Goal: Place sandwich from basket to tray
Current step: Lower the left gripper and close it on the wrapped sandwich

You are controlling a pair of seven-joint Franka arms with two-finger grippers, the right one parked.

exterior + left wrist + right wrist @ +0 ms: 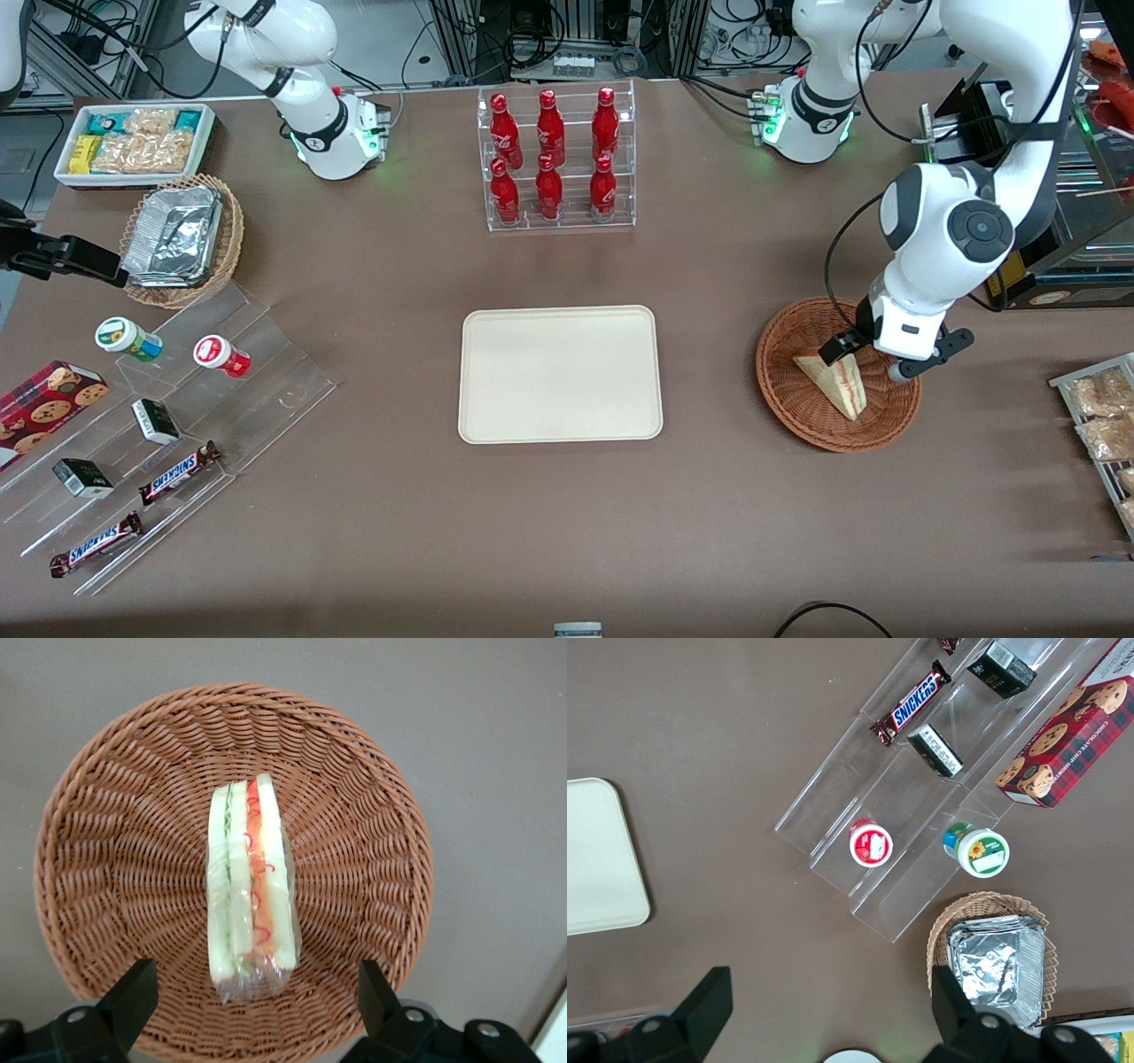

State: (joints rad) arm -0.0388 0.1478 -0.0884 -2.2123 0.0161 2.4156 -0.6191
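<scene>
The wrapped sandwich lies in the reddish-brown wicker basket, on its cut edge. The left gripper hovers directly above it, its 2 fingers spread wide, touching nothing. The cream tray sits beside the basket, toward the parked arm's end.

basket rim in view, gripper fingers and body seen

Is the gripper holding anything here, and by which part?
Nothing. The gripper hangs open above the sandwich lying in the basket, fingers apart, not touching it.
</scene>
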